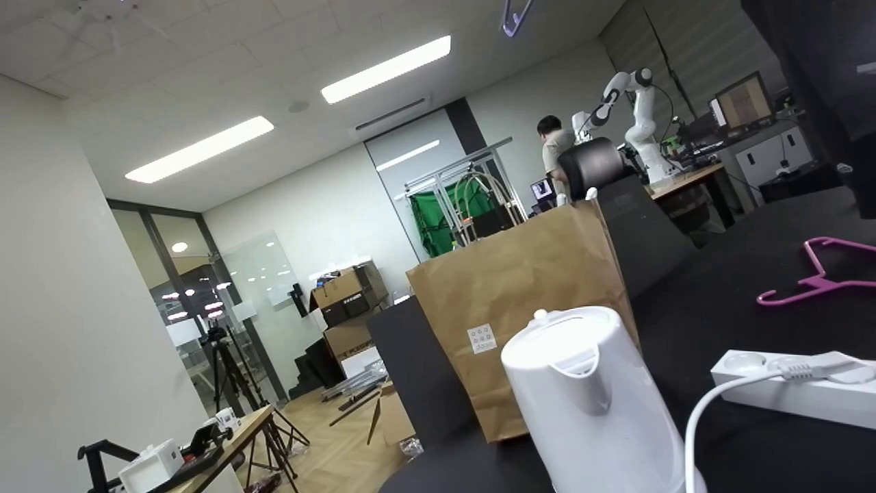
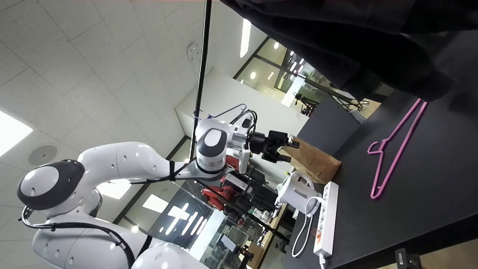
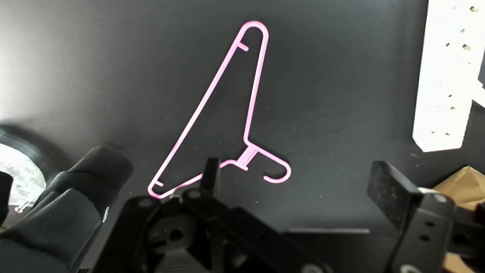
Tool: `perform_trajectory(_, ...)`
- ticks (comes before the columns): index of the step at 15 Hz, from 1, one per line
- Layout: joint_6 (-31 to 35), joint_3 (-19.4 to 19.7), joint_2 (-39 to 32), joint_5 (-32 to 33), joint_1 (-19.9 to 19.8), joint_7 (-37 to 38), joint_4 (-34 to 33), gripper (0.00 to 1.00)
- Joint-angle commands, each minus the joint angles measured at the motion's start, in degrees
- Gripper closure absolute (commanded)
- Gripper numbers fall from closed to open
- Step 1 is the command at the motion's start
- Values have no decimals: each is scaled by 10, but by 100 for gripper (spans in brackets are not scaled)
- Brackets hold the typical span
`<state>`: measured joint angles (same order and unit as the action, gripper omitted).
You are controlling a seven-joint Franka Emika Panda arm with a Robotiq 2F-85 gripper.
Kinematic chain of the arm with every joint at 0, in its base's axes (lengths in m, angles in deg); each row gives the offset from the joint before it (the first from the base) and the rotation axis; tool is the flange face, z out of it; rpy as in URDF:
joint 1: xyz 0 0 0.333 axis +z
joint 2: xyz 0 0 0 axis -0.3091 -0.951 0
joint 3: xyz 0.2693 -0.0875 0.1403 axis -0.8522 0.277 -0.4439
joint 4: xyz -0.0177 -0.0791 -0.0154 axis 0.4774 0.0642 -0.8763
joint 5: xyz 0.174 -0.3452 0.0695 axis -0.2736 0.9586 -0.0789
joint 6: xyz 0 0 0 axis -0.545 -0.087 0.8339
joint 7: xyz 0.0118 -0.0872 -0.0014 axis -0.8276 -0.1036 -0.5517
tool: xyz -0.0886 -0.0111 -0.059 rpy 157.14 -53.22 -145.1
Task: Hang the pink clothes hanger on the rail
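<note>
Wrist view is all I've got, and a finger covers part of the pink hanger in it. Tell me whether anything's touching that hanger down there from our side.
Observer: Not from our side. In an exterior view there's a clear gap between the hand and the pink hanger.
Operator: Good. Now name whatever stands beside that paper bag poking in at my right edge.
Observer: A white kettle; it shows in both exterior views.
Operator: Check for any second hanger.
Observer: There is one: a purple hanger, up off the table, only partly in frame in an exterior view.
</note>
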<state>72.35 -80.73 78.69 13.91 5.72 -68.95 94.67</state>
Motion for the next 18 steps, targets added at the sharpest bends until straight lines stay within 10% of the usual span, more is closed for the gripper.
perform_trajectory(1,-3,16,1,7,15,4,-1,0)
perform_trajectory(8,-3,16,2,7,15,4,-1,0)
perform_trajectory(18,147,51,-183,7,19,16,-65,0)
